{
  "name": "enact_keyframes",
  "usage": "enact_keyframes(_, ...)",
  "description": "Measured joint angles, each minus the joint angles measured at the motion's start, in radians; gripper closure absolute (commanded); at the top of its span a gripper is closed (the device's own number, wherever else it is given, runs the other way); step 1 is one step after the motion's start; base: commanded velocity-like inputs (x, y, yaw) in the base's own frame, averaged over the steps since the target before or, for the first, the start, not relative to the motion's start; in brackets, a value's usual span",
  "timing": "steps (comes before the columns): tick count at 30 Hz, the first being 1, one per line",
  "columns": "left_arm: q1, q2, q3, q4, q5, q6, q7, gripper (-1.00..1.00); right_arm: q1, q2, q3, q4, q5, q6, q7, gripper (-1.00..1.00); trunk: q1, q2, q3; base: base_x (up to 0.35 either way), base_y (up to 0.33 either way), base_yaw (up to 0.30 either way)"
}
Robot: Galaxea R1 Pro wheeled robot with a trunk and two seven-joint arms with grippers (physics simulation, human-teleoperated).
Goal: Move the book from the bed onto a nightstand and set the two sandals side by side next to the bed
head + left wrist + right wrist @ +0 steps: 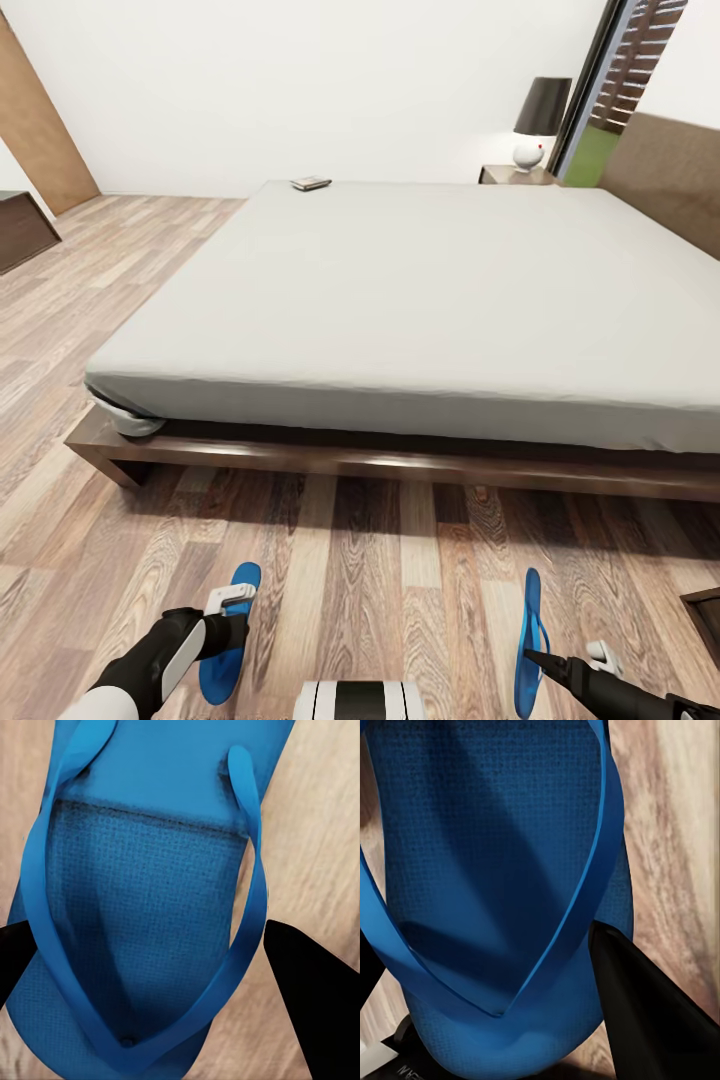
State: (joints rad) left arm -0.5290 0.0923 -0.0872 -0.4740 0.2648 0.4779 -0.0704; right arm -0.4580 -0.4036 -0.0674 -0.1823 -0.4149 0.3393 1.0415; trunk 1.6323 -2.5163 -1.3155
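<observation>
1. Looking forward from the head, a large bed with a pale grey mattress and a dark brown wooden frame is seen on the brown wood-plank floor.
2. A thin dark paperback book is seen lying on the mattress at its far edge, well apart from both arms.
3. A small dark wooden nightstand is seen beyond the bed, carrying a white lamp with a black shade.
4. Two bright blue flat sandals are seen held up in the two grippers, above the floor near the bed frame, well apart from each other.
5. The left gripper is held at the left sandal; its jaws are closed on it, one either side of the straps.
6. The right gripper is held at the right sandal, which appears tilted on edge; whether its jaws are clenched on it cannot be told.
</observation>
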Motion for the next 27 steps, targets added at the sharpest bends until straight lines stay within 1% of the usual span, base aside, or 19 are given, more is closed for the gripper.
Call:
enact_keyframes(14,0.0,0.001,0.0,0.0,-0.002,-0.001,0.0,1.0,0.0,0.0,0.0,0.0,0.0,0.0,0.0,1.0,0.006,-0.003,-0.054,0.0,0.0,0.0)
enact_keyframes(21,0.0,0.002,0.0,-0.002,-0.001,-0.002,-0.001,1.0,0.0,0.0,-0.001,0.0,-0.001,0.0,0.0,1.0,0.006,-0.003,-0.054,0.007,0.0,0.0)
enact_keyframes(27,0.0,0.002,0.0,-0.001,-0.002,-0.002,-0.002,1.0,0.0,0.0,-0.001,0.0,-0.001,0.0,0.0,1.0,0.006,-0.003,-0.054,0.235,0.068,0.0)
